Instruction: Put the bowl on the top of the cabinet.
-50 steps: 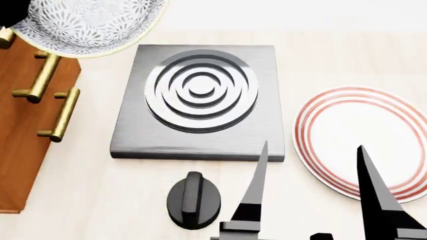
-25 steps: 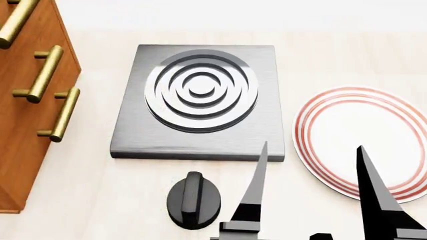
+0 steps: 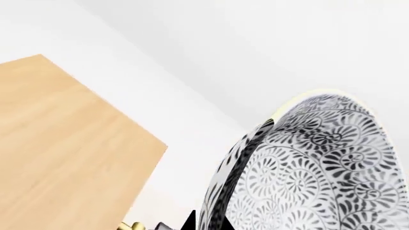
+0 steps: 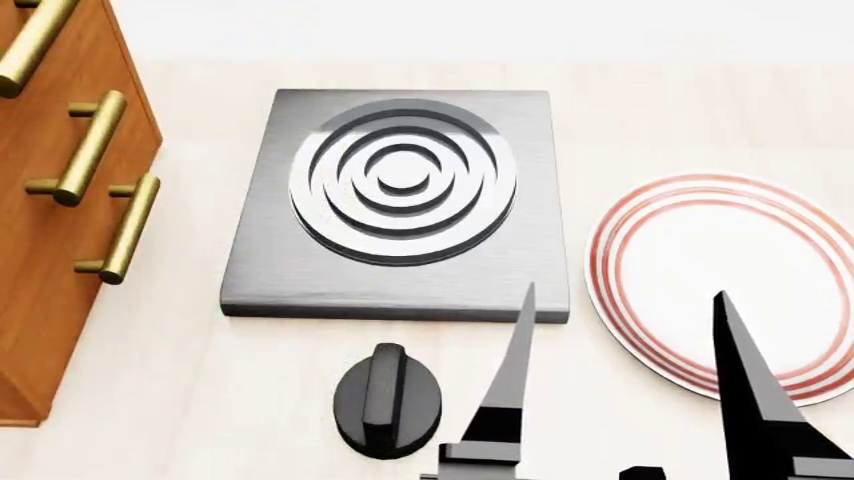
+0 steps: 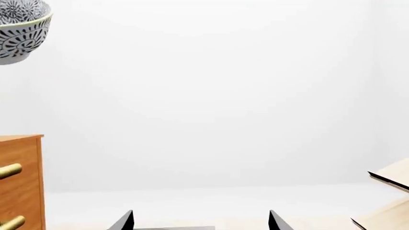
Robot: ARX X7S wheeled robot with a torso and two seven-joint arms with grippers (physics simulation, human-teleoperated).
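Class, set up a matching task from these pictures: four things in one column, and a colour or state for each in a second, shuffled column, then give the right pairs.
Things:
1. bowl
2. plate
3. cabinet
4. knob

Descriptions:
A. orange-brown with brass bar handles
B. black, lying on the counter near the hob
C. white with red rings
D. raised in the air, higher than the cabinet top

Pairs: 1-D, 2-C, 3-A, 4-B
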